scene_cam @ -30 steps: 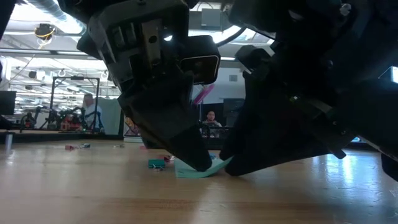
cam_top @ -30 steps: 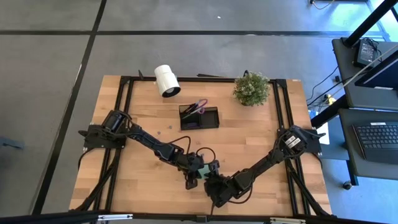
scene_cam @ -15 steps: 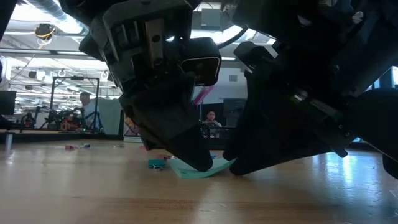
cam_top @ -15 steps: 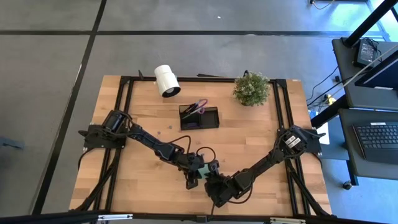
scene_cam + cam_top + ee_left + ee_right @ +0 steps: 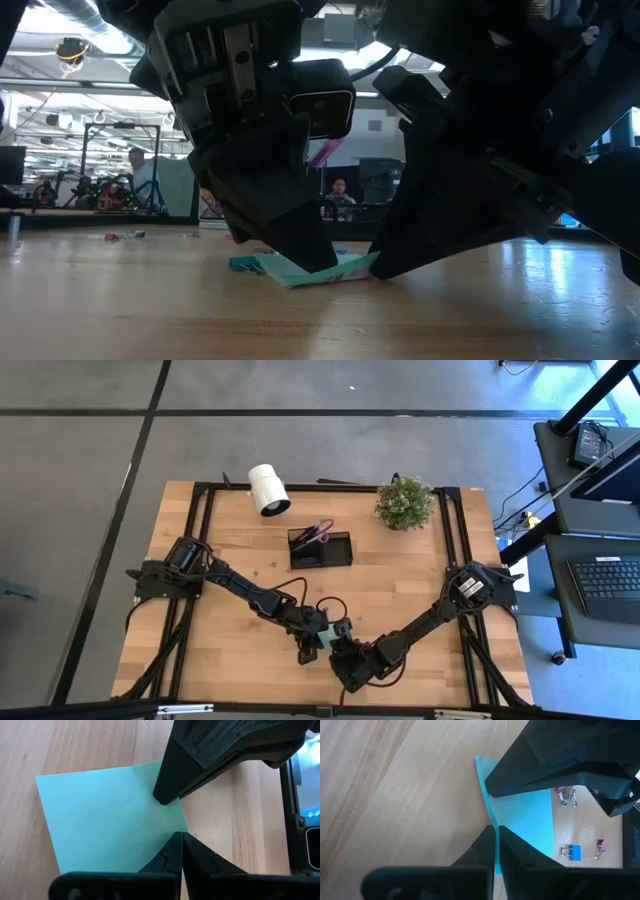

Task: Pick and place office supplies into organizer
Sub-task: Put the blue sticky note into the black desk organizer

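While the black organizer (image 5: pixel 320 548) near the back middle of the table (image 5: pixel 230 650) already has the purple scissors (image 5: pixel 319 531) standing in it, and something purple lies in its low part, the green sticky pad (image 5: pixel 107 817) is not in yet. It is bent and partly raised off the wood near the front edge, well apart from the organizer. I cannot see any pens in these pictures, so I cannot tell if they are put away.

Both arms meet over the pad. The left gripper (image 5: pixel 178 840) has its fingers pressed shut, tip on the pad's edge. The right gripper (image 5: pixel 496 832) also has its fingers pinched shut, right at the pad's other edge. In the low view the pad (image 5: pixel 315 270) looks a bit lifted on one side, between the two dark tips. I think the right one may be nipping the edge, but I cannot tell for sure that it holds it.

So one thing is done, and the pad at least is left to carry over.

A white roll (image 5: pixel 268 489) and a small green plant (image 5: pixel 404 502) sit at the back, on either side of the organizer. Some small clips (image 5: pixel 568 851) lie on the table past the pad. Nothing big lies between the pad and the organizer, but the two arms are crowded close together.
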Robot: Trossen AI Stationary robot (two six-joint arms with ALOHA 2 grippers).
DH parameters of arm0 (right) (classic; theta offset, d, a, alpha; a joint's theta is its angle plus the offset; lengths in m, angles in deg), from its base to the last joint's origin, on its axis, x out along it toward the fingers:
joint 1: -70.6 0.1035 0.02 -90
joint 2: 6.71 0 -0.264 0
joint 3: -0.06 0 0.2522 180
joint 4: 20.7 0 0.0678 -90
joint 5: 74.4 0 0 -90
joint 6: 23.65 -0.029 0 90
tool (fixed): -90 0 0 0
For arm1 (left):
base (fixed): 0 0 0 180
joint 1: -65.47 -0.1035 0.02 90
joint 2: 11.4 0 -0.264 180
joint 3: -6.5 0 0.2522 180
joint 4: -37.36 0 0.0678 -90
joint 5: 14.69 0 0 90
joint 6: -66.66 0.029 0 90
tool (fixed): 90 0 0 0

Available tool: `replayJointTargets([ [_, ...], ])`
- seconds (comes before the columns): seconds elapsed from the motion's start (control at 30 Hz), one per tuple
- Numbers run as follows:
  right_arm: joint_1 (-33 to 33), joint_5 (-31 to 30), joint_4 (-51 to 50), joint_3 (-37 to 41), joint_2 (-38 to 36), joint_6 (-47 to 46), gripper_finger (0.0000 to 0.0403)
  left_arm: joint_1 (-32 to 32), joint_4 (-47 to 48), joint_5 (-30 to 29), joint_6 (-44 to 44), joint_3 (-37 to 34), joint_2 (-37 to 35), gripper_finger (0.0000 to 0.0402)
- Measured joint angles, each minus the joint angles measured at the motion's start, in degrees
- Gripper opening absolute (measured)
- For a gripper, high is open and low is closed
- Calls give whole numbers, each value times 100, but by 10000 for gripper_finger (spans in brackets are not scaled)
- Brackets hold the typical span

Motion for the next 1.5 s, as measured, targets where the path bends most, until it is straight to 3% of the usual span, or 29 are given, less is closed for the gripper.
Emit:
replayJointTargets([
  [0.3,0,-14,-64,-35,-2,3,11,-26,-16,1,18,0,-19,1],
  [0.5,-18,50,-622,-319,11,35,11,-19,-130,11,525,-9,-140,18],
  [0.77,-49,78,-1746,-814,9,-421,11,-26,138,22,975,2,-851,68],
  [1.0,-81,-7,-2201,-835,-670,-1181,10,87,331,-31,1528,-2,-1840,69],
  [1.23,-155,-575,-2585,-834,-1693,-1383,10,446,735,-1302,2292,-2,-2833,61],
  [1.5,-443,-1515,-3635,-835,-2303,-1489,10,947,1562,-2744,2397,-2,-3558,61],
])
